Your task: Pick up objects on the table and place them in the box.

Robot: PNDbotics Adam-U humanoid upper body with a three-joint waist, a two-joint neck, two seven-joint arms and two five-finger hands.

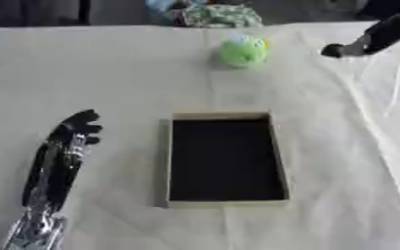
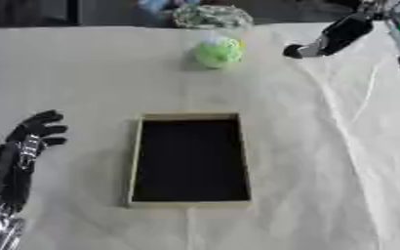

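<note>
While the green toy (image 1: 243, 51) sits near the table's (image 1: 110, 73) far edge, the box (image 1: 227, 160) looks empty; left hand (image 1: 75, 129) fingers relaxed, right hand (image 2: 310, 49) unclear

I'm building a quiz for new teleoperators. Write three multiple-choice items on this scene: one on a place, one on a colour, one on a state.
1. Where does the round toy lie relative to the box?
A. inside it
B. on the cloth beyond its far end
C. against its near wall

2. What colour is that toy?
A. light green
B. red
C. dark blue

3. What does the box hold?
A. the toy
B. several objects
C. nothing visible

Key:
1 B: the toy sits on the table cloth well past the box's far rim, apart from it.
2 A: it is pale green.
3 C: only the dark inside shows; the right hand is up by the toy and the left hand rests open at the lower left, neither holding anything.
</note>
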